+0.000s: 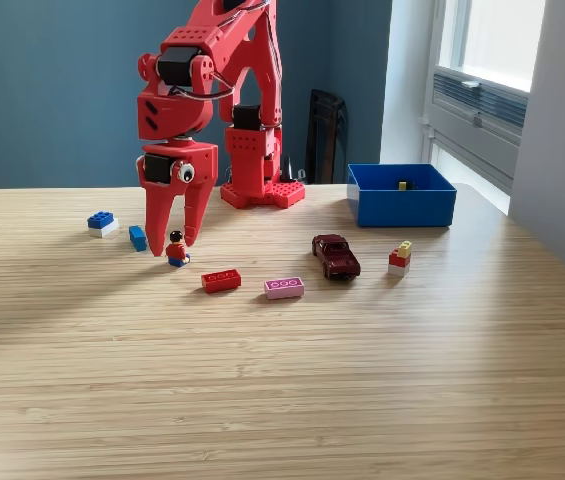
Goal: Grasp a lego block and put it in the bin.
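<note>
The surface (pixel 382 380) shows pale wood with fine straight grain and a smooth, low-sheen finish. The arm (pixel 232 90) and its gripper (pixel 175 243) are matt red plastic with faint layered texture; black motor housings appear smooth. The bin (pixel 402 207) is smooth blue plastic, slightly glossy. The toy car (pixel 336 256) is glossy dark red. The red brick (pixel 221 281), pink brick (pixel 284 288) and blue brick (pixel 138 237) are smooth moulded plastic.

Wooden table (pixel 382 400) with scattered bricks, toy car (pixel 336 257), blue bin (pixel 402 207).
</note>
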Controlling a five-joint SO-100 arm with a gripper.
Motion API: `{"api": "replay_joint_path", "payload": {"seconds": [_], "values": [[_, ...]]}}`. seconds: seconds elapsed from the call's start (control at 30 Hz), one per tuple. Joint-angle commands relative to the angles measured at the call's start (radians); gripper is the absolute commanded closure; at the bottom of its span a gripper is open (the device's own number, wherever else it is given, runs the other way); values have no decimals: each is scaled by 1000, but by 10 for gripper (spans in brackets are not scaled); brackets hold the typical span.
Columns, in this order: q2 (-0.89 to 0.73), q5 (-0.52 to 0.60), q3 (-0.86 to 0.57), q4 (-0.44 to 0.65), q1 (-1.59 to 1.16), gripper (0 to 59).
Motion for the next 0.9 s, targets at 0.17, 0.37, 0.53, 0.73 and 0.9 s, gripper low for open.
{"api": "replay_joint_path", "payload": {"seconds": [0.17,0.37,0.53,0.73,0.9], "values": [[-92,-6,-138,69,37,394],[-133,-2,-189,92,41,417],[-146,-5,-207,94,43,450],[-146,-2,-212,92,43,544],[-146,6,-212,91,43,585]]}}
